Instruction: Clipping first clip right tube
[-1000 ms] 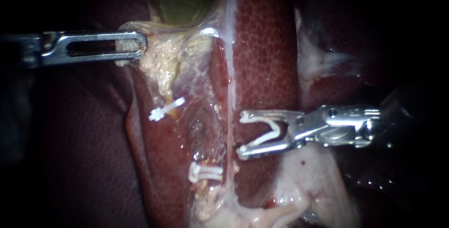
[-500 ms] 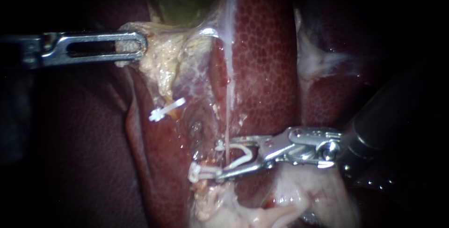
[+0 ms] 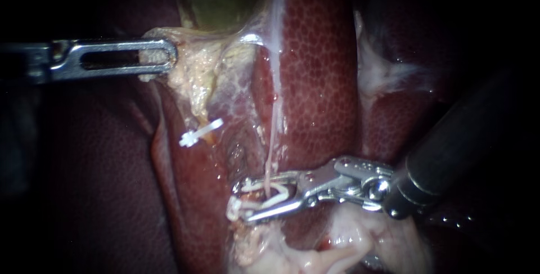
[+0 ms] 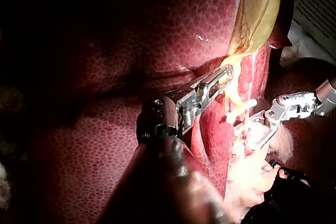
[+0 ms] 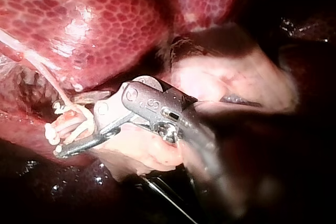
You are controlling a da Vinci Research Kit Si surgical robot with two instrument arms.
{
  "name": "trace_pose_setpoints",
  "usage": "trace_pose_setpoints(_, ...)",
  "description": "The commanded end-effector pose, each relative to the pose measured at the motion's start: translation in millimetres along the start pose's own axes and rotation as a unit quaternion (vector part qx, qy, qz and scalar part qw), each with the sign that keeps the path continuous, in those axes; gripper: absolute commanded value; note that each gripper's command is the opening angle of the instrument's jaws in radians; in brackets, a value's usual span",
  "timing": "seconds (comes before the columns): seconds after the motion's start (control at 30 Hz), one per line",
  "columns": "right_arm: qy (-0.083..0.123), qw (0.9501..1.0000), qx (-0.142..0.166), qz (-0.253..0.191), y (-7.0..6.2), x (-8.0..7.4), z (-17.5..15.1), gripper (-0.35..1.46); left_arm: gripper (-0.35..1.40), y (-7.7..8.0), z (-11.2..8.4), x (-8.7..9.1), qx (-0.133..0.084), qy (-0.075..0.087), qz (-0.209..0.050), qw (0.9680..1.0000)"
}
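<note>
Our right tool [image 3: 247,200] pinches a white clip [image 3: 275,191] astride the right tube [image 3: 271,139]. Our left tool [image 3: 163,56] clamps the gallbladder [image 3: 219,4].

I see the right tube [image 3: 271,139] as a thin, pale pink strand, taut and nearly upright. It comes down into my right instrument [image 3: 242,201] and passes between its jaws. The clip [image 3: 278,191] is white and forms a narrow V with its legs apart. It sits in those jaws, one leg against each, and appears to straddle the tube, mouth towards the jaw tips.
</note>
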Motion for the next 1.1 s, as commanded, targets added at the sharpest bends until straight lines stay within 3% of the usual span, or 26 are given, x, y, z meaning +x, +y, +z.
trace_pose_setpoints(0.03,0.0,1.0,-0.002,0.003,0.0,0.0,-0.2,0.42,-0.35,0.0,0.0,0.0,0.0,0.0,0.0,1.0)
trace_pose_setpoints(0.63,0.003,0.9981,-0.005,0.061,0.6,-0.4,-1.9,-0.01,-0.35,0.0,0.1,0.1,0.0,0.0,0.0,1.0)
trace_pose_setpoints(0.73,0.002,0.9978,-0.001,0.067,0.6,-0.4,-2.1,-0.12,-0.35,0.0,0.1,0.1,0.0,0.0,0.0,1.0)
trace_pose_setpoints(0.83,-0.004,0.9971,0.004,0.075,0.5,-0.6,-2.2,-0.35,-0.35,0.0,0.0,0.1,0.0,0.0,0.0,1.0)
trace_pose_setpoints(1.1,-0.007,0.9969,0.007,0.078,0.4,-0.6,-2.5,-0.35,-0.35,0.0,0.0,0.1,0.0,0.0,0.0,1.0)
